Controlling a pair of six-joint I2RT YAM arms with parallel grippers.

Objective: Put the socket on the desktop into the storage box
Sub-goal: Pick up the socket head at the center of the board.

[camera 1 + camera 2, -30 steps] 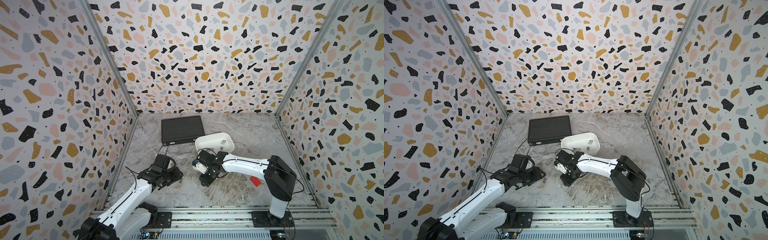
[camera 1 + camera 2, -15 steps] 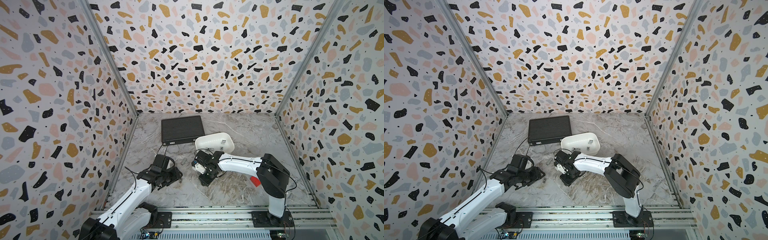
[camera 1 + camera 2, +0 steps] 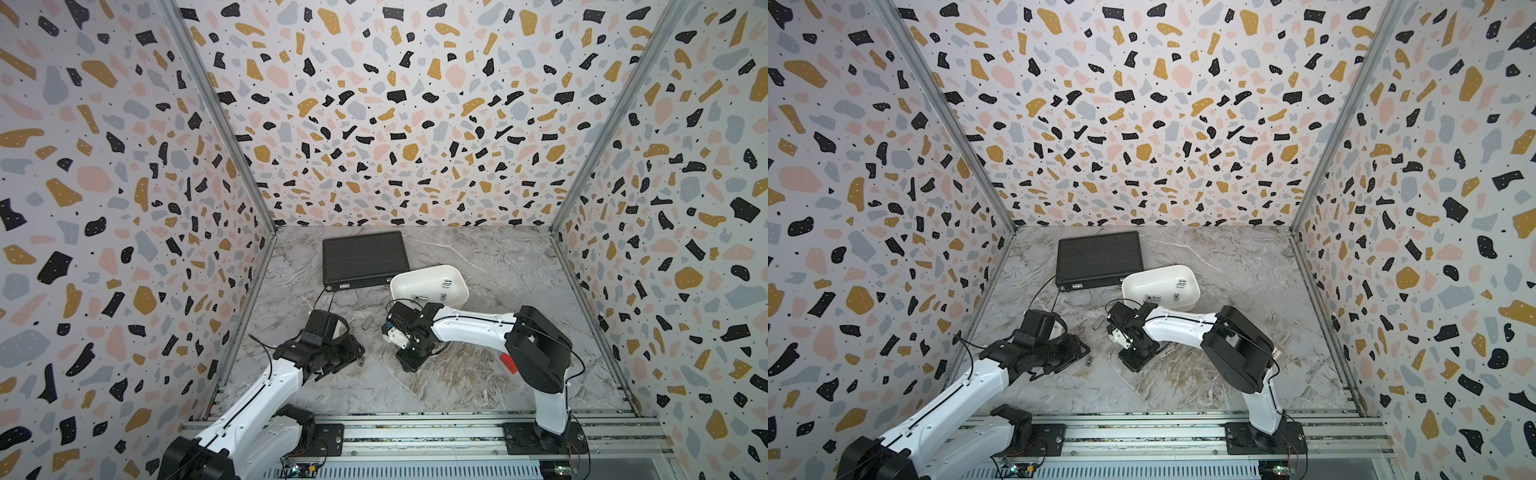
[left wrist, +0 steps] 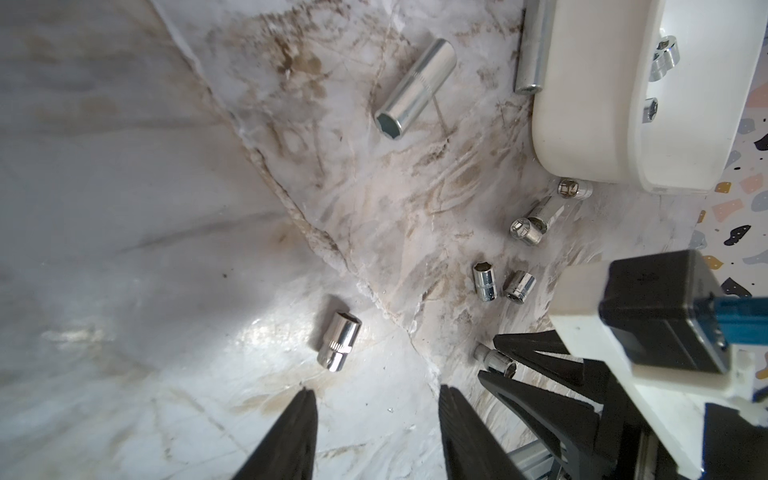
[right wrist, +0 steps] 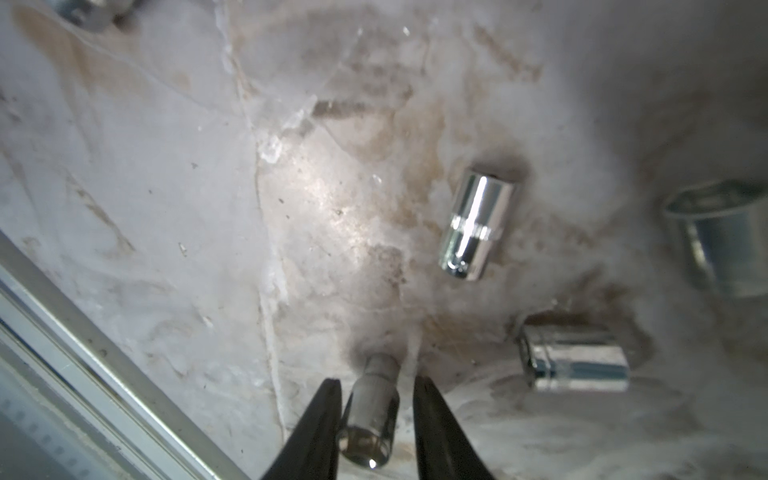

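Several chrome sockets lie loose on the marble desktop [image 3: 469, 386]. My right gripper [image 5: 375, 380] points down at one small socket [image 5: 374, 415] that lies between its fingers; one finger touches it and a narrow gap shows at the other. The left wrist view shows this same socket [image 4: 494, 359] between the right gripper's black fingers. My left gripper [image 4: 376, 390] is open and empty, with another socket [image 4: 338, 340] just ahead of its tips. The white storage box [image 3: 424, 277] stands tilted behind the right gripper [image 3: 409, 364] and holds a few sockets.
A long socket [image 3: 368, 323] lies between the two arms. More small sockets [image 4: 484, 282] lie near the storage box [image 4: 598, 104]. A black ribbed case [image 3: 363, 259] sits at the back left. A red block [image 3: 508, 362] lies under the right arm.
The right gripper's jaws have narrowed around the small socket, and the right arm's elbow has shifted left. The left arm has not moved.
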